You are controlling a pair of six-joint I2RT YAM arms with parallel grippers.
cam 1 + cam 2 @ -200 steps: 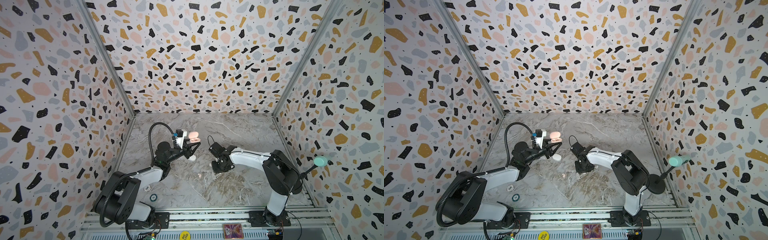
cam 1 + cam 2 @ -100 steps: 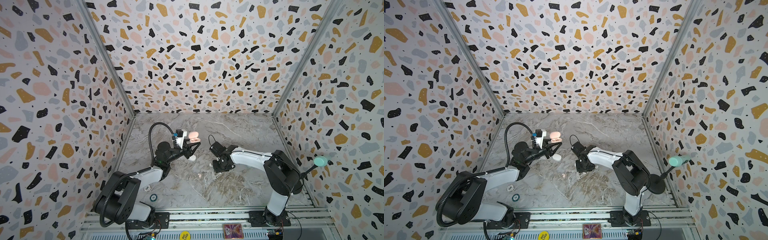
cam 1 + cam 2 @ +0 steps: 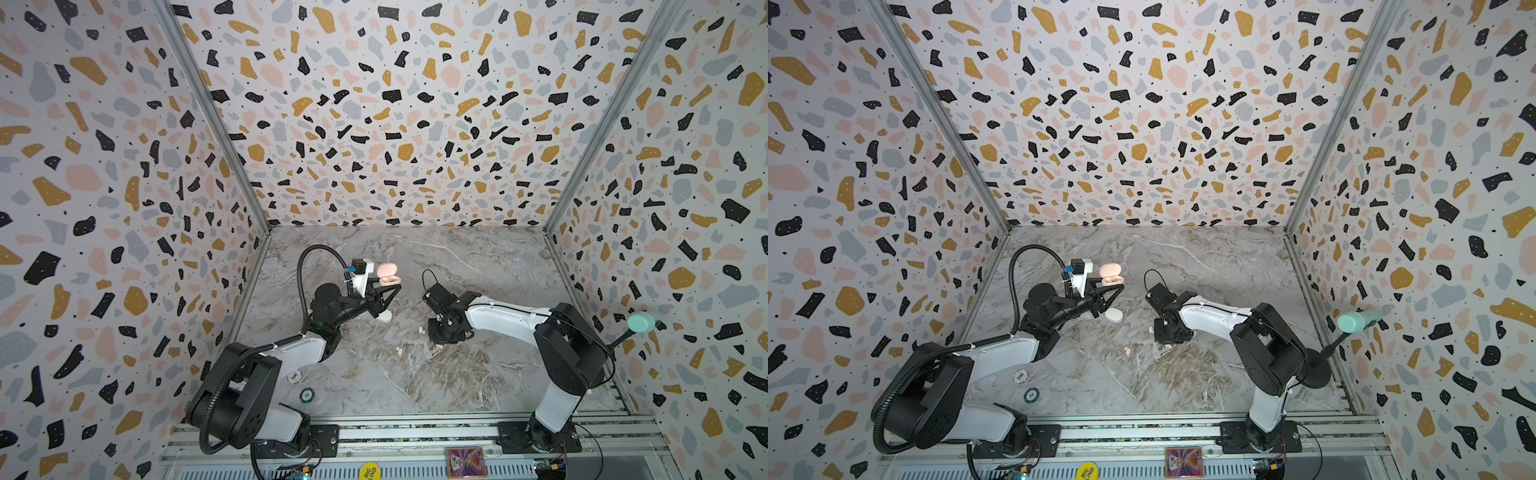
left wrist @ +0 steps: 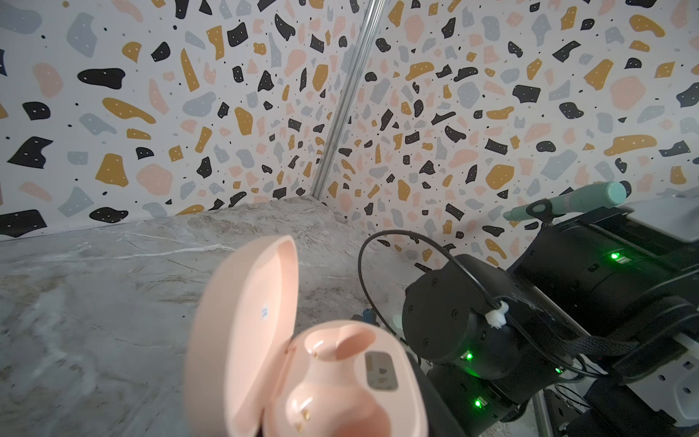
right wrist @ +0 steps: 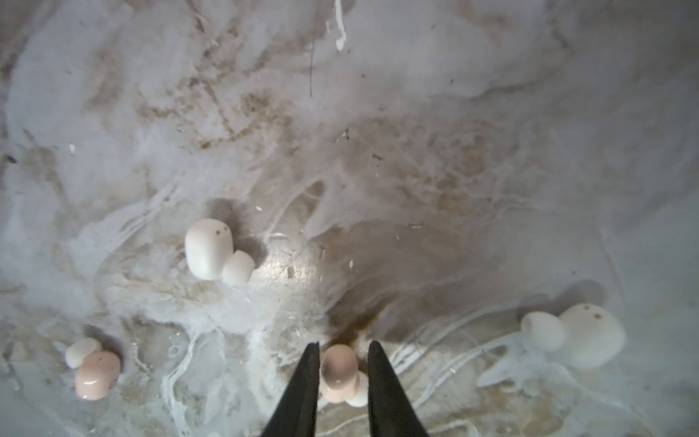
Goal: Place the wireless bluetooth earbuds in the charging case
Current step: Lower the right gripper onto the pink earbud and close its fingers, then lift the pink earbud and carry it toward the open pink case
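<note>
Pick-up step, on the counter [image 3: 457,266]. The left hand [image 3: 384,297] is clamped on the open pink case [image 3: 388,275], raised. The right hand [image 5: 344,343] stands narrowly open astride a pink earbud [image 5: 337,374] lying there; next, I judge: pinch squarely, lift, carry to the case.

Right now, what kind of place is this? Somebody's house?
Probably a robot test booth, not a house: speckled walls box in a marble-look tabletop, and the left arm and right arm are bolted to a metal rail in front.
</note>
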